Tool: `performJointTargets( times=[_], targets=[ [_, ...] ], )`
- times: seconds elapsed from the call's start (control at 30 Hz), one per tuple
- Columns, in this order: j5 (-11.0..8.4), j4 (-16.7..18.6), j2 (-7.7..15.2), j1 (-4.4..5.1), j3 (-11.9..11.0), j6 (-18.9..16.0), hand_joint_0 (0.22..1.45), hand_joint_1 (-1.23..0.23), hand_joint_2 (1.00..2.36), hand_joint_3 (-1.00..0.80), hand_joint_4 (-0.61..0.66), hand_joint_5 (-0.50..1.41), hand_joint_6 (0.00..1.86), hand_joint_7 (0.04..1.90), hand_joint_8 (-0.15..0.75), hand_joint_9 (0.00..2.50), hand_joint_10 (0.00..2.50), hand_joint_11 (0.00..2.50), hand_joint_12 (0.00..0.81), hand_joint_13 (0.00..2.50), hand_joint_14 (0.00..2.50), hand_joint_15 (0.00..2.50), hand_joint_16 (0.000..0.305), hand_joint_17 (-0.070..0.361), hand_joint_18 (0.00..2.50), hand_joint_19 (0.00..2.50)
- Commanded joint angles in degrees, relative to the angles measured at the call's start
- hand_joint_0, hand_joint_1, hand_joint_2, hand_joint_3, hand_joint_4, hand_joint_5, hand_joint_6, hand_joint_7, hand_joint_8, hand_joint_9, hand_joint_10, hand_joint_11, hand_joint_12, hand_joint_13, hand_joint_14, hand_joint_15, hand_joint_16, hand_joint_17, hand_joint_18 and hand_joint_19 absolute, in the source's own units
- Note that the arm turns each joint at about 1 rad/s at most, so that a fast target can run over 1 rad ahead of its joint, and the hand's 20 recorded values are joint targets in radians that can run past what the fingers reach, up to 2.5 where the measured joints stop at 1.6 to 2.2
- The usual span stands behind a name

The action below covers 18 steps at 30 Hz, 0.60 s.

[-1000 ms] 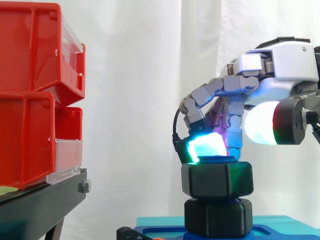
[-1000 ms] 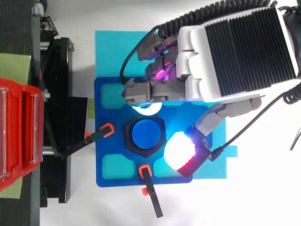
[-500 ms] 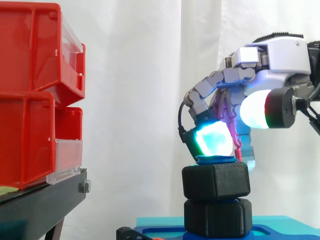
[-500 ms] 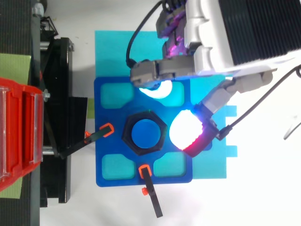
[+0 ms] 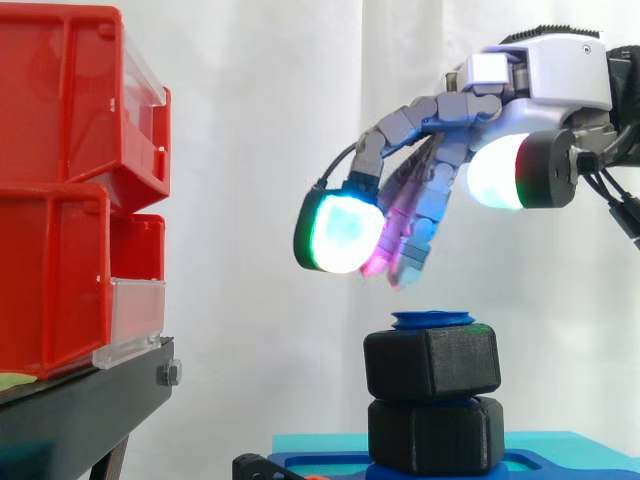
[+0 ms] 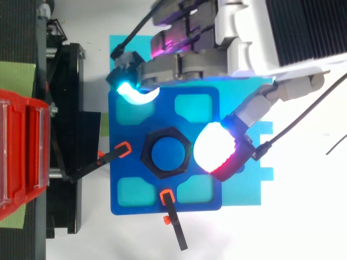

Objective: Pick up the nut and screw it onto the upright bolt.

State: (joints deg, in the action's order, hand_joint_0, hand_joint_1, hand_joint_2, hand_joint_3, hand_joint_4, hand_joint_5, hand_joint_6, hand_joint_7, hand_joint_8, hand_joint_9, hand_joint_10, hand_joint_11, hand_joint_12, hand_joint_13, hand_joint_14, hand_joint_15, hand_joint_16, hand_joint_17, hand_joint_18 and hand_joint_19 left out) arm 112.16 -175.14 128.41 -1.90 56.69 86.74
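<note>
Nut (image 5: 432,361) sits on the blue bolt (image 5: 433,319), low in the middle of the side view. Robot hand (image 5: 470,110) hangs above it at the upper right, fingers (image 5: 400,122) loose, holding nothing. To turn the nut well, I think it should come straight down and pinch two flat sides. The top view shows the nut's six sides. The side view shows it stacked on a black block (image 5: 435,435).

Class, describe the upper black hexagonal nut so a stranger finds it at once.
Find the dark blue square plate on the cyan mat, beside the red bins. At its centre a blue bolt stands upright through a black hexagonal base block. The nut is the matching black hexagon stacked above it, just under the bolt's blue top.
</note>
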Motion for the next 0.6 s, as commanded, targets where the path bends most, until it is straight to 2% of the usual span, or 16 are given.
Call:
performJointTargets(
  times=[0.0,0.03,0.07,0.17,0.27,0.57],
  targets=[
    [-1.77,1.5,0.0,1.2,1.1,-0.5,0.5,-0.29,1.0,-0.5,0.15,-0.13,0.5,0.57,0.178,0.81,0.0,0.0,0.192,0.68,0.0,0.0,0.02,0.046,0.35,0.0],
    [-2.12,1.7,0.0,1.46,1.4,-0.8,0.5,-0.28,1.0,-0.5,0.15,-0.13,0.5,0.57,0.18,0.8,0.0,0.0,0.198,0.66,0.0,0.0,0.02,0.046,0.32,0.0],
    [-2.56,2.0,0.0,1.64,1.7,-1.0,0.49,-0.26,1.0,-0.5,0.13,-0.14,0.5,0.56,0.161,0.65,0.0,0.0,0.215,0.53,0.0,0.0,0.022,0.05,0.12,0.0],
    [-3.44,3.2,0.0,2.08,2.4,-3.0,0.48,-0.24,1.0,-0.5,0.12,-0.16,0.5,0.55,0.164,0.55,0.0,0.0,0.238,0.42,0.0,0.0,0.025,0.055,0.0,0.0],
    [-3.79,3.1,0.0,2.96,2.4,-4.1,0.47,-0.23,1.0,-0.5,0.11,-0.17,0.5,0.55,0.157,0.48,0.0,0.0,0.247,0.37,0.0,0.0,0.026,0.059,0.0,0.0],
    [-4.32,1.4,0.0,3.75,2.4,-4.1,0.47,-0.22,1.0,-0.5,0.11,-0.17,0.5,0.54,0.157,0.46,0.0,0.0,0.25,0.36,0.0,0.0,0.027,0.06,0.0,0.0]
  ],
)
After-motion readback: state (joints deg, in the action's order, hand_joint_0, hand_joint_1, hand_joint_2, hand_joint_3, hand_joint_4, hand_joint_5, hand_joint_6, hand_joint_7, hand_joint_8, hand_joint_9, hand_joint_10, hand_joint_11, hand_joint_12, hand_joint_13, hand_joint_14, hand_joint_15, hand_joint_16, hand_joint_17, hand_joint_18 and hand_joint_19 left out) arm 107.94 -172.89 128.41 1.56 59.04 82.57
